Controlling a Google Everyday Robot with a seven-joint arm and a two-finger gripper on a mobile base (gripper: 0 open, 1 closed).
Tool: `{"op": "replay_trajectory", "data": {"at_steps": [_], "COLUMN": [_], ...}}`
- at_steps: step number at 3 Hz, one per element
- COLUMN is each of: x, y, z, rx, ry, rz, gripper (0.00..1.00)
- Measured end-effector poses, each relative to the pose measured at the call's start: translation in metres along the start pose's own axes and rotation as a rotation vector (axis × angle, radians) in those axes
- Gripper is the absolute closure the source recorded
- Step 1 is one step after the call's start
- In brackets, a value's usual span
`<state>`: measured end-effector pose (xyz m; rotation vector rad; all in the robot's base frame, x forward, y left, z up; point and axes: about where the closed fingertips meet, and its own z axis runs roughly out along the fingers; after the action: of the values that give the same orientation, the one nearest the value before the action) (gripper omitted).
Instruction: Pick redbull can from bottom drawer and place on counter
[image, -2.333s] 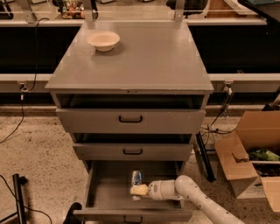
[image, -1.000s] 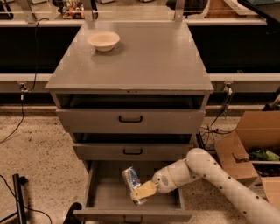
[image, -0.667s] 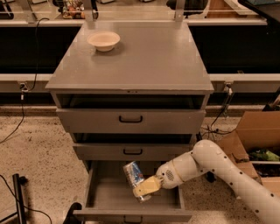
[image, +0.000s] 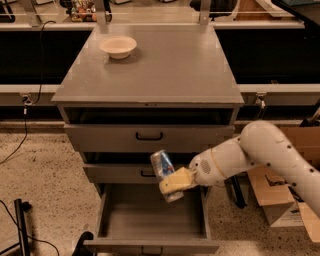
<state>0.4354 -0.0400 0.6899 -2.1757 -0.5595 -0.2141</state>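
The redbull can (image: 163, 166), slim, silver and blue, is tilted in my gripper (image: 172, 183), whose yellowish fingers (image: 176, 181) are shut around its lower half. I hold it in the air in front of the middle drawer, above the open bottom drawer (image: 152, 220), whose visible inside is bare. My white arm (image: 260, 152) reaches in from the right. The counter (image: 165, 70) is the flat grey top of the cabinet, higher up and farther back.
A cream bowl (image: 118, 47) sits on the counter's far left corner. The top drawer (image: 149, 135) and middle drawer (image: 120, 172) are shut. A cardboard box (image: 272, 200) stands on the floor at right. A black stand (image: 21, 225) and cables lie at lower left.
My gripper has lifted the can up out of the bottom drawer, and the arm has risen. The can now hangs level with the middle drawer's front.
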Motion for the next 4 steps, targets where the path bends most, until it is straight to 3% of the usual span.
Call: {"op": "replay_trajectory", "data": {"at_steps": [1, 2, 4], "x": [0.044, 0.091, 0.169], "y": [-0.024, -0.027, -0.009], "z": [-0.051, -0.097, -0.146], "rx": [-0.118, -0.227, -0.341], "ry": [0.039, 0.105, 0.170], "rz": [0.100, 0.230, 0.444], "gripper": [1.00, 1.00, 1.00]}}
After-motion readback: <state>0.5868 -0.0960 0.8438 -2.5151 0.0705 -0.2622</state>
